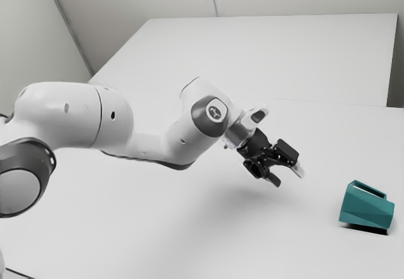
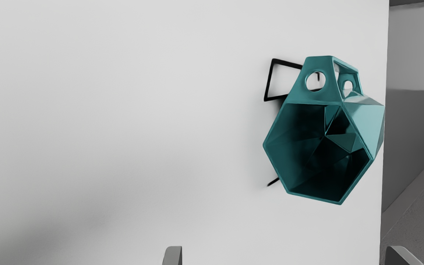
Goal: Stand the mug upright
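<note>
Presently, from the exterior view's left, the white arm [image 1: 151, 137] is spanning the space above the table [image 1: 158, 228]. At mid-view the gripper [image 1: 288, 175] is hanging tilted, its fingers standing apart with nothing between them. Farther right, well apart from the fingertips, the teal mug [image 1: 367, 207] is lying on its side on the table, not standing upright; its mouth [image 2: 317, 154] is facing the gripper and its handle [image 2: 320, 66] is projecting from the upper side. Beyond the mug, the table's edge [image 2: 380, 221] is running close by.

Caution: a straight advance is risking a finger striking the rim and shoving the mug toward that edge. A grip on the sloping facets is likely inviting slip during rotation. Under-rotation is risking a topple on release; the protruding handle is threatening to block one finger.
</note>
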`<state>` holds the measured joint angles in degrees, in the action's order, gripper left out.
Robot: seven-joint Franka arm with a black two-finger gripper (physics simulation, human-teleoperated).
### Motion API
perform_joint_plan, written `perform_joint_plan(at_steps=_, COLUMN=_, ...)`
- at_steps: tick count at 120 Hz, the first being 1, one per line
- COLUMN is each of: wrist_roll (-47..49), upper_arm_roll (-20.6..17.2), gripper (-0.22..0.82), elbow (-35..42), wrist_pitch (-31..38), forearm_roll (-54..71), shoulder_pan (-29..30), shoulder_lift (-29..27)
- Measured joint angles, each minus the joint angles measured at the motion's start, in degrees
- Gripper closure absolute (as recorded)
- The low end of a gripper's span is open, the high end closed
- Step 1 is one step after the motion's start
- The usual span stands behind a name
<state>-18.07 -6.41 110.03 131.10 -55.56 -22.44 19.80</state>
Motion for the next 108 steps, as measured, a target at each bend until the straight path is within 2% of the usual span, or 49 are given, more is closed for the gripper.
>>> perform_joint_plan(at_steps=25, wrist_roll=-4.40, upper_arm_roll=0.00, gripper=0.00, elbow=-0.77, wrist_pitch=3.53, forearm_roll=-2.91, shoulder_pan=-2.71, shoulder_lift=2.02)
perform_joint_plan(at_steps=74, wrist_roll=-9.62, upper_arm_roll=-0.23, gripper=0.00, elbow=-9.60, wrist_pitch=6.64, forearm_roll=-6.61, shoulder_pan=-8.99, shoulder_lift=9.63)
perform_joint_plan(at_steps=108, wrist_roll=-11.65, upper_arm_roll=-0.77, gripper=0.00, elbow=-10.96, wrist_pitch=7.15, forearm_roll=-9.68, shoulder_pan=-10.79, shoulder_lift=11.01)
